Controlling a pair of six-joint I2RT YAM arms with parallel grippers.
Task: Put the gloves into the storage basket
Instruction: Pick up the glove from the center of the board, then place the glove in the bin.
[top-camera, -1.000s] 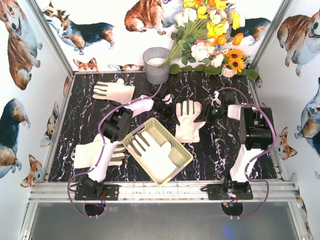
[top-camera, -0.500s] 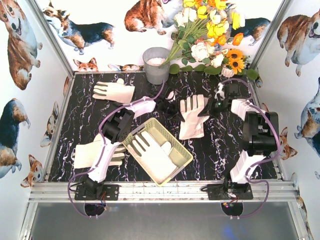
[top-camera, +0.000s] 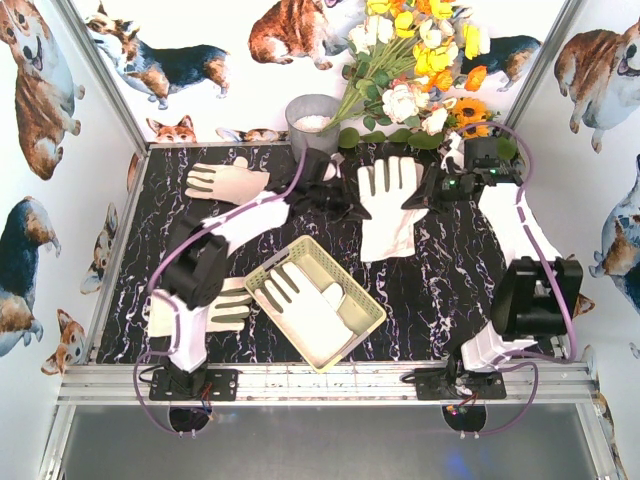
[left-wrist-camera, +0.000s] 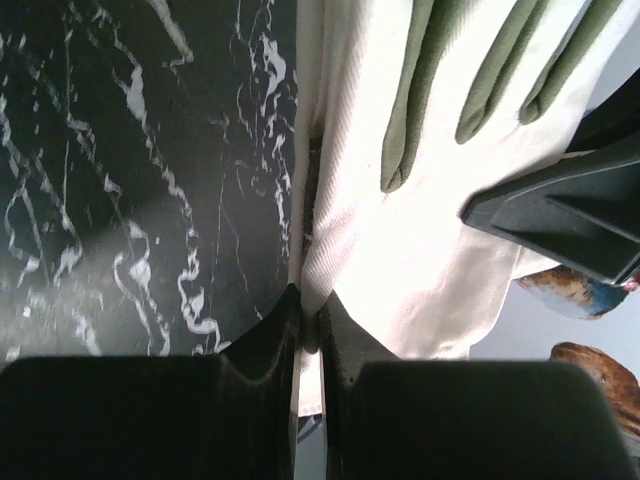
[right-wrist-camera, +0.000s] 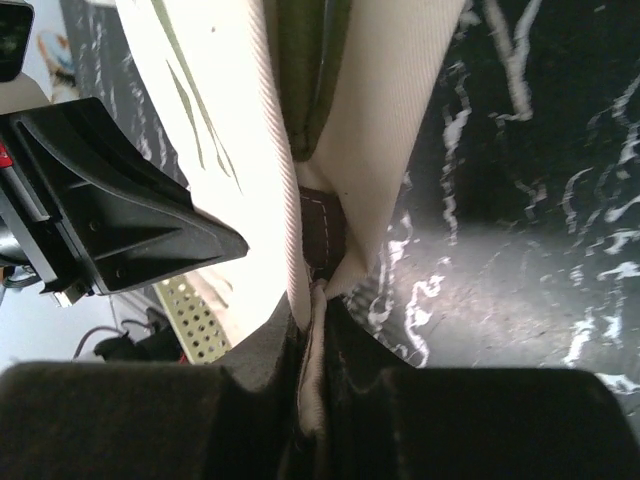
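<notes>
Both grippers hold one cream-white glove (top-camera: 390, 210) stretched between them, lifted over the far middle of the table. My left gripper (top-camera: 352, 205) is shut on its left edge, seen pinched in the left wrist view (left-wrist-camera: 310, 320). My right gripper (top-camera: 418, 198) is shut on its right edge, seen in the right wrist view (right-wrist-camera: 315, 300). The pale yellow-green storage basket (top-camera: 350, 272) sits near the front centre with another glove (top-camera: 308, 308) lying in it. A third glove (top-camera: 228, 182) lies at the back left. A fourth glove (top-camera: 228, 308) lies left of the basket, partly under my left arm.
A grey metal bucket (top-camera: 312, 128) stands at the back centre, just behind my left gripper. A bunch of artificial flowers (top-camera: 420, 70) leans over the back right. White walls with dog pictures close in the table on three sides.
Both grippers have lifted the held glove up from the table, and both arms have stretched out farther.
</notes>
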